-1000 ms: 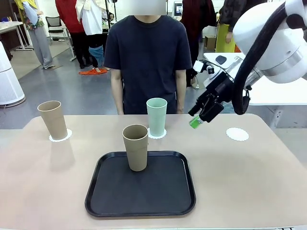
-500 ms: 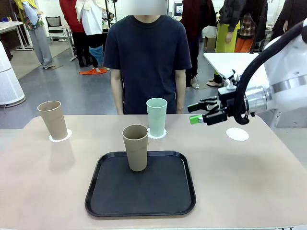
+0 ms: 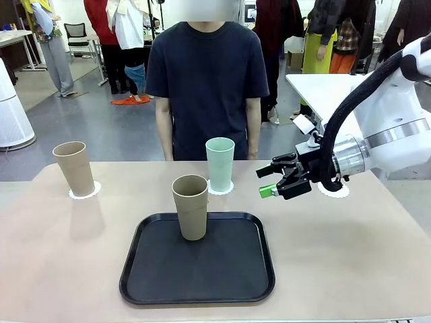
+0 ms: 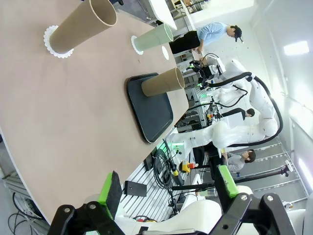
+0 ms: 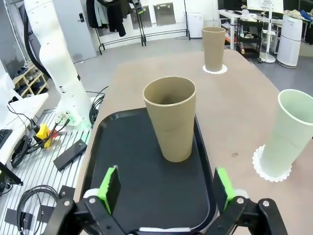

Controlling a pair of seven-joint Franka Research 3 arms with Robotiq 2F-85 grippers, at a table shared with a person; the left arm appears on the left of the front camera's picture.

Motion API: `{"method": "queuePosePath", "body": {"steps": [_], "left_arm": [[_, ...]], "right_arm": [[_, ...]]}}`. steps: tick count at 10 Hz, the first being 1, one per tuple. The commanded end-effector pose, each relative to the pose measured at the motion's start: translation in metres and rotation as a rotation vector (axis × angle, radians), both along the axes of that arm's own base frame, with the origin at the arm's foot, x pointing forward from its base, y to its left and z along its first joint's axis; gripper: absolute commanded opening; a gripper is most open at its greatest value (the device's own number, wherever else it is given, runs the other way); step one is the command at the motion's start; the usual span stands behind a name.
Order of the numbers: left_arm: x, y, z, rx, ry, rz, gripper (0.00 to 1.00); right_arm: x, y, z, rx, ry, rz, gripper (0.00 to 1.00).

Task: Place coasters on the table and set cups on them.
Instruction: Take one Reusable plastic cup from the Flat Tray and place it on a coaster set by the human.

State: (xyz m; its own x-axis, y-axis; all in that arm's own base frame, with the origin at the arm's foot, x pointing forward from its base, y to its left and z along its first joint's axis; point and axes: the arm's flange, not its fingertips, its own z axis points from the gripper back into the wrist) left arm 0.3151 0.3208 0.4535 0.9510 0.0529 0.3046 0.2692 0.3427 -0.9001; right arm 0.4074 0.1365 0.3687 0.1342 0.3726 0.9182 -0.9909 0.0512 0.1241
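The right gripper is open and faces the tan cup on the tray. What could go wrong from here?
1. The tan cup on the black tray is tall with a narrow base; if one finger of the right gripper touches first, the cup may tip.
2. The mint green cup stands close behind; a wide approach might knock it.
3. The free coaster lies partly hidden behind the right arm; a low sweep could shift it.

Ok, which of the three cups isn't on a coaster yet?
The tan cup standing on the black tray, nearest the robot. The other tan cup and the mint green cup each sit on a white coaster.
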Motion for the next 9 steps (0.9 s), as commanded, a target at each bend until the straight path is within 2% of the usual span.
{"method": "queuePosePath", "body": {"steps": [1,5,7,9], "left_arm": [[-0.002,0.001,0.002,-0.005,-0.003,-0.001,1.00],[-0.002,0.001,0.002,-0.005,-0.003,-0.001,1.00],[-0.002,0.001,0.002,-0.005,-0.003,-0.001,1.00],[-0.002,0.001,0.002,-0.005,-0.003,-0.001,1.00]], "right_arm": [[0.002,-0.003,0.002,0.016,0.004,-0.002,1.00],[0.002,-0.005,0.001,0.007,0.001,-0.007,1.00],[-0.011,0.014,-0.021,0.086,-0.060,-0.089,1.00],[-0.017,0.035,-0.055,0.087,-0.033,-0.109,1.00]]}}
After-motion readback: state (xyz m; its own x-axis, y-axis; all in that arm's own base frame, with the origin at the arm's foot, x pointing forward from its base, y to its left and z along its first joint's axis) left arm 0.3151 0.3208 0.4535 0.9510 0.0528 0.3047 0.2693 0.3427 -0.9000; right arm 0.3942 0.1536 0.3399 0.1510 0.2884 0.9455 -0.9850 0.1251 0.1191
